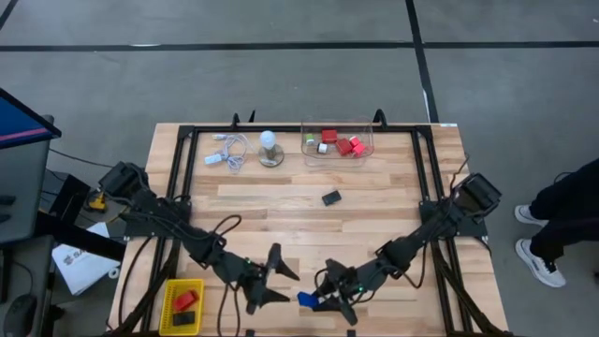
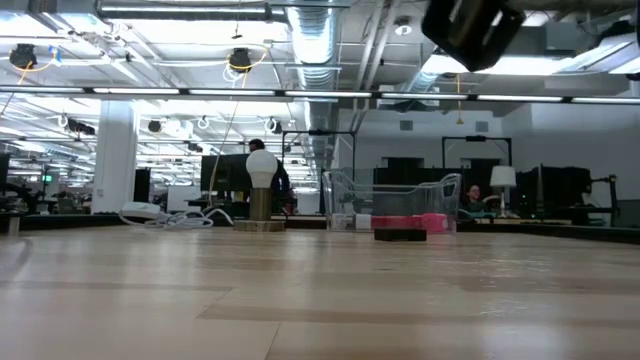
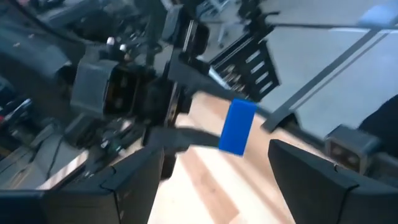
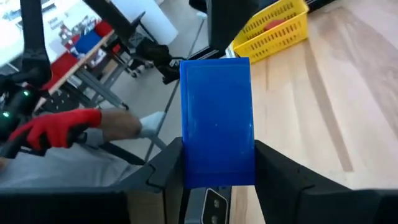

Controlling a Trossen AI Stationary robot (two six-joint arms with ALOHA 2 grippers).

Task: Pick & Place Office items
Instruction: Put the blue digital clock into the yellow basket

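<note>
My right gripper (image 1: 318,300) is near the table's front edge, shut on a blue flat block (image 4: 216,121), which also shows in the left wrist view (image 3: 238,126). My left gripper (image 1: 288,285) stands open just left of the block, facing it, with nothing between its fingers (image 3: 134,180). A black block (image 1: 331,197) lies flat on the table's middle. Red, white and green blocks lie in the clear bin (image 1: 337,142) at the far edge. A red and a black block lie in the yellow bin (image 1: 181,307) at the near left corner. My right gripper pinches the blue block between its two fingers (image 4: 165,165) by the two long edges at one end (image 4: 214,174). The fingers run roughly level, pointing toward the table's left. The rest of the block sticks out past the fingertips, lifted clear of the table.
A white bulb on a round base (image 1: 270,148) and a white coiled cable (image 1: 227,150) sit at the far edge, left of the clear bin. A person's red-gloved hand (image 4: 56,127) shows beyond the table's near left side. Bare wood lies across the middle.
</note>
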